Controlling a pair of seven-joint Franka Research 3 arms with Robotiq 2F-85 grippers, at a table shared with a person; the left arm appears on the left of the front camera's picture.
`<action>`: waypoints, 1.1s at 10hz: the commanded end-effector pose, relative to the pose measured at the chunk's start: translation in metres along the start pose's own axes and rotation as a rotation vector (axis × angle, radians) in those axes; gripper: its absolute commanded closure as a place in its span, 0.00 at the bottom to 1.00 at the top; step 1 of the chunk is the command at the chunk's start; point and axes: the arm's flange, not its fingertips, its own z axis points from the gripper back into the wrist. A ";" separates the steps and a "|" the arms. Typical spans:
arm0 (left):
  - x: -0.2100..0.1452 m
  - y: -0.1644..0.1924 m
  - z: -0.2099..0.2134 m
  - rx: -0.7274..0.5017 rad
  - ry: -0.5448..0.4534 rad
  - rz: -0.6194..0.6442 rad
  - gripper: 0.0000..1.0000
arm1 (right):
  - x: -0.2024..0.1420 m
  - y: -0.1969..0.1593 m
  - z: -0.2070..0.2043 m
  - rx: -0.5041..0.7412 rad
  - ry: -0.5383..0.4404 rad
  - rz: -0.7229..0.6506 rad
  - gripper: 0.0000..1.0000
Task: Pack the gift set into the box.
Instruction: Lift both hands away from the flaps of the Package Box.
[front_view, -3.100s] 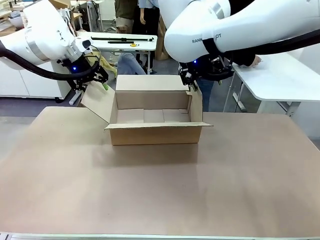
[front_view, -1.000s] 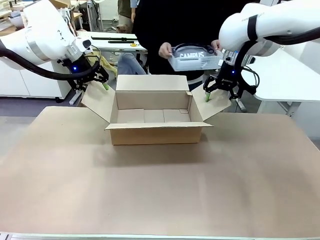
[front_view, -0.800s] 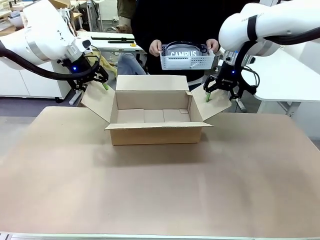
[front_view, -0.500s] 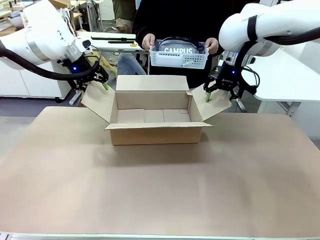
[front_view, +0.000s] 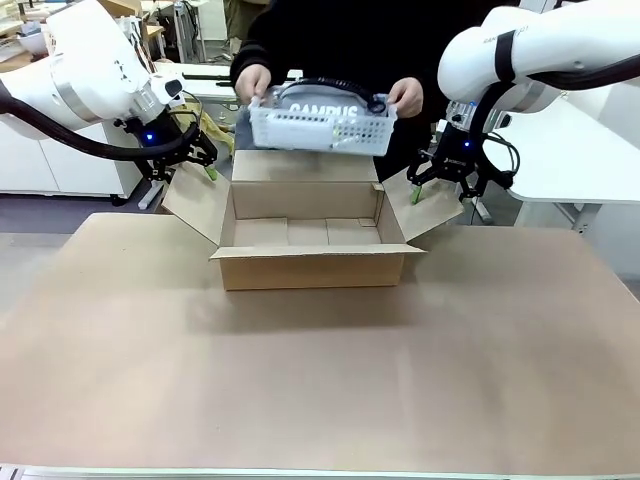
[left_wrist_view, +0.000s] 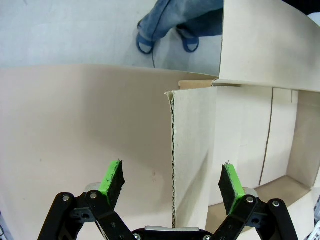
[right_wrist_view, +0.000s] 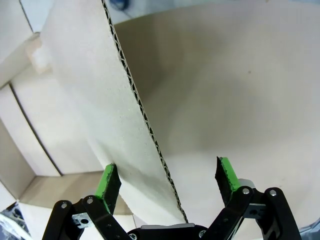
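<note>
My left claw (front_view: 192, 160) is at the box's (front_view: 310, 268) 10 o'clock, fingers spread, astride the left flap (front_view: 195, 205) edge. The box sits open on the table (front_view: 320, 380). At its 12 o'clock the person's hands (front_view: 253, 80) hold a white basket (front_view: 320, 130) above the far flap, with the gift set (front_view: 322, 110) inside it. My right claw (front_view: 447, 186) is at 2 o'clock, also spread, astride the right flap (front_view: 432, 212).
</note>
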 end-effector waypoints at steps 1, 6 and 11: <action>0.000 0.000 0.001 0.015 -0.001 0.012 0.00 | 0.000 0.000 0.002 -0.029 -0.002 -0.022 0.00; 0.000 0.000 0.001 0.015 -0.001 0.012 0.00 | 0.000 0.000 0.002 -0.029 -0.002 -0.022 0.00; 0.000 0.000 0.001 0.015 -0.001 0.012 0.00 | 0.000 0.000 0.002 -0.029 -0.002 -0.022 0.00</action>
